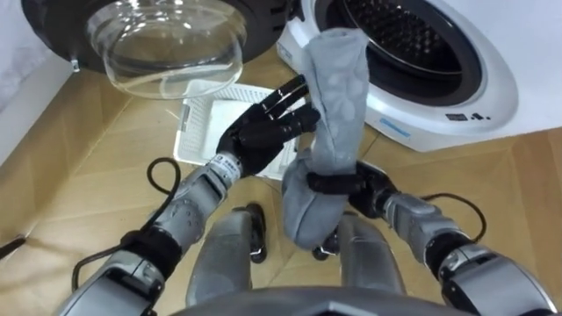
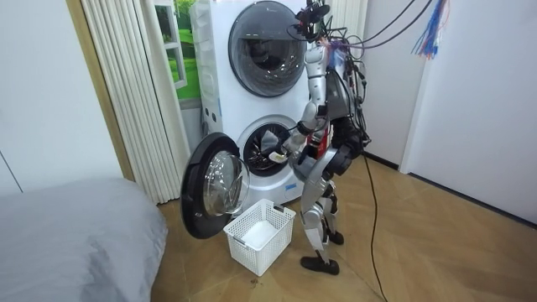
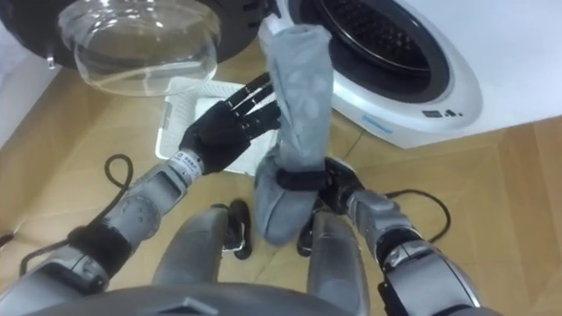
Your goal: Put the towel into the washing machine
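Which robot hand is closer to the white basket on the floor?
Left. The left robot hand is over the basket, fingers flat against the towel; the right robot hand grips the towel off to the basket's right.

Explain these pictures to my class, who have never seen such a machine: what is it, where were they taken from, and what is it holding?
This is a two-legged humanoid robot. Two pictures come from cameras in its head, looking down at its arms; the room view shows it standing at the washer, whose door is open. Its right robot hand grips a grey towel, held upright; the left robot hand, fingers straight, touches it. A white basket stands on the floor.
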